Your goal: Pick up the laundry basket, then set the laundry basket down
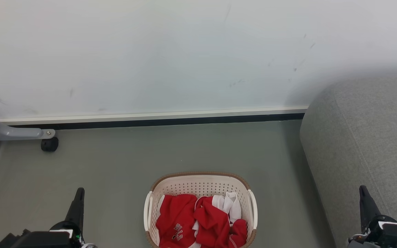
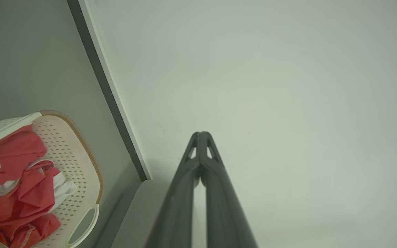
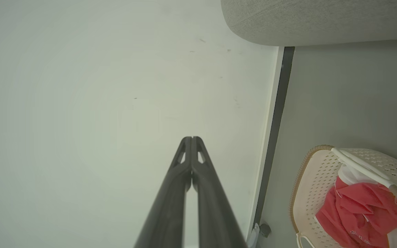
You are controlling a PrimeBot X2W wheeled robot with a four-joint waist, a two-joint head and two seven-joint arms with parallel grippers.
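A cream-white perforated laundry basket [image 1: 198, 186] with a brown woven-look rim stands on a grey-green floor [image 1: 133, 162], low in the middle of the head view and partly cut off by the bottom edge. It holds crumpled red garments [image 1: 184, 220] with white lettering and a piece of white cloth [image 1: 232, 204]. A white handle [image 1: 148, 210] shows on the basket's left side and another on its right. The left gripper [image 1: 80, 191] rises at the lower left, well apart from the basket. Its two dark fingers are pressed together and hold nothing. The right gripper [image 1: 363, 188] rises at the lower right, also well apart from the basket, in front of a grey upholstered seat [image 1: 367, 137]. Its fingers too are pressed together and empty. In the left wrist view the left gripper [image 2: 201, 134] points at a pale wall [image 2: 271, 86], tips touching, with the basket [image 2: 81, 162] off to one side. The right wrist view shows the right gripper [image 3: 191, 138] likewise closed against the wall, the basket [image 3: 314, 186] at the lower corner. Behind the basket a dark baseboard [image 1: 157, 121] runs along the foot of the wall. At the far left a grey metal leg [image 1: 2, 131] ends in a black caster wheel [image 1: 49, 144].
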